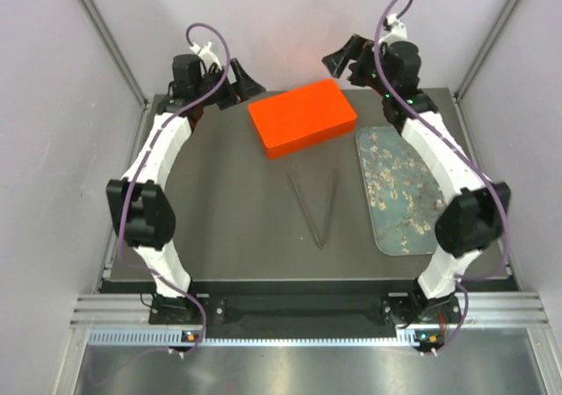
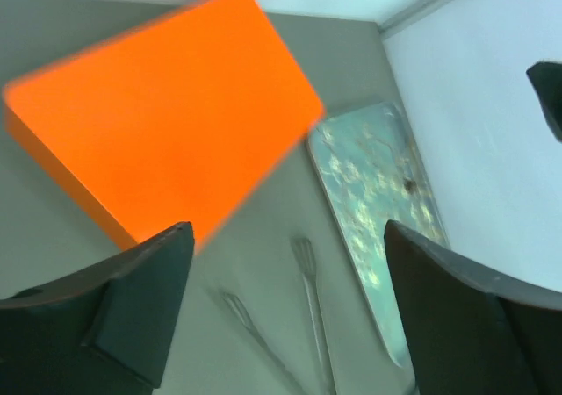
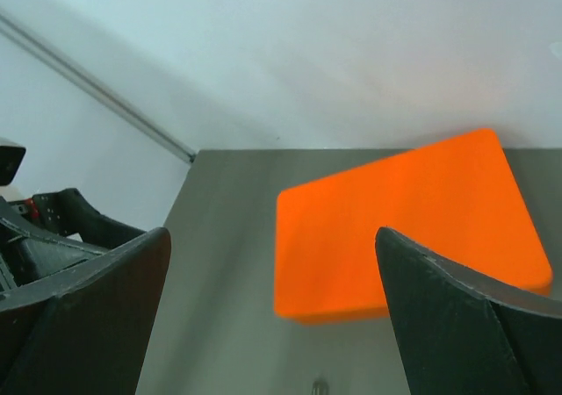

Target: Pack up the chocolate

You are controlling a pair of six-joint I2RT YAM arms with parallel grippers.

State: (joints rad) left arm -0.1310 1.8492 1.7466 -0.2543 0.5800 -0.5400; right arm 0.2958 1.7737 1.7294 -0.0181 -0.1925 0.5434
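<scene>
No chocolate shows in any view. A closed orange box (image 1: 303, 117) lies at the back middle of the table, also in the left wrist view (image 2: 167, 114) and the right wrist view (image 3: 404, 228). My left gripper (image 1: 239, 89) hangs raised just left of the box, jaws wide open and empty (image 2: 285, 237). Off the box's far right corner, my right gripper (image 1: 344, 68) is raised too, open with nothing between its fingers (image 3: 272, 237). The grey-blue blossom-print tray (image 1: 399, 189) lies at the right, no lumps visible on it.
Thin metal tongs (image 1: 305, 209) lie in a V on the dark mat in front of the box, seen under the left gripper (image 2: 309, 281). Pale walls and frame posts close in the back and sides. The right arm reaches over the tray's right edge.
</scene>
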